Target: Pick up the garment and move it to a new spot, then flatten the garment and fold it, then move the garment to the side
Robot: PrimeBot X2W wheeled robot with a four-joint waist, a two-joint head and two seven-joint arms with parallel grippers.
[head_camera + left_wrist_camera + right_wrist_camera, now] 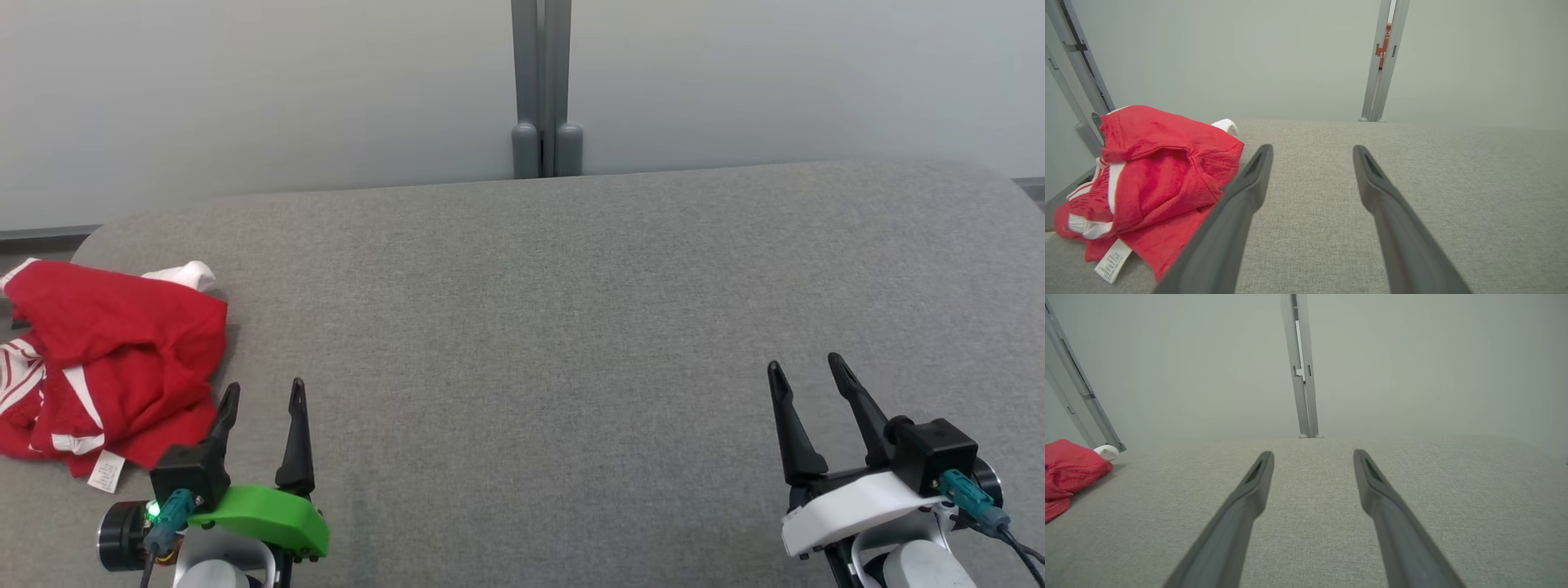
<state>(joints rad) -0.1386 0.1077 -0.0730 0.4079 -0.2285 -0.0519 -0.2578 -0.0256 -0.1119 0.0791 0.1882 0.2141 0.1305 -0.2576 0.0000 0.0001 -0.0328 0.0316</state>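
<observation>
Lying crumpled, red garment [122, 343] on table [571, 327].

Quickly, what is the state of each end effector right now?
Left end effector: open, holding nothing, near the crumpled red and white fabric garment.
Right end effector: open, holding nothing.

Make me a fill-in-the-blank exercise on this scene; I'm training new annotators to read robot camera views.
1. The crumpled garment is mostly ____ with white trim.
2. It lies on the grey fabric surface, toward the robot's ____ side.
3. The left gripper and right gripper both stand ____, holding nothing.
Missing words: red; left; open.
</observation>
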